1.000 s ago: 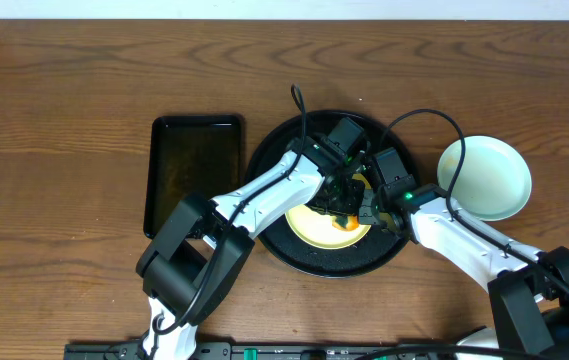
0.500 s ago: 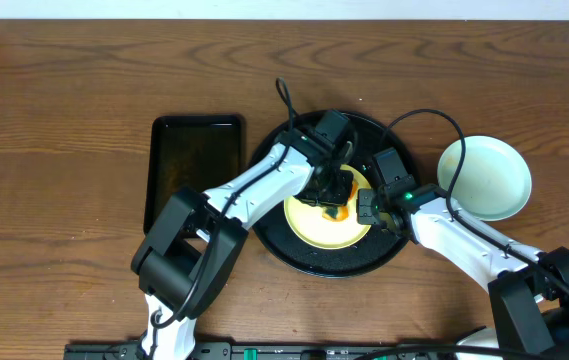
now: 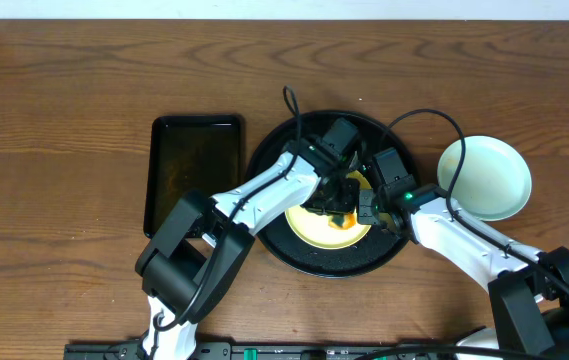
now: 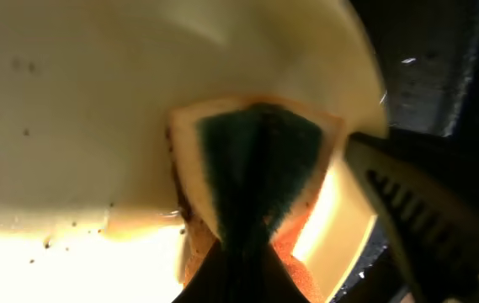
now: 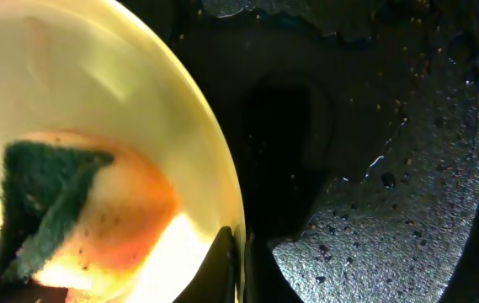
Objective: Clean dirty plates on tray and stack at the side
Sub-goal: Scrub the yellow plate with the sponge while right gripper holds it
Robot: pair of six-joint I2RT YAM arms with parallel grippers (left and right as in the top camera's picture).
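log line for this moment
step: wipe | left tool: shut on sponge, on yellow plate | right tool: clamps that plate's rim | plate in black tray | mint plate: right of tray

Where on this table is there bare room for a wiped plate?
Open wood lies left of the rectangular tray, along the far edge, and right of the mint plate. Crowded: the round tray, where the left gripper with its sponge and the right gripper meet over the yellow plate.

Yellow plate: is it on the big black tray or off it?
On it. The yellow plate lies inside the rim of the round black tray, a sponge pressed onto it.
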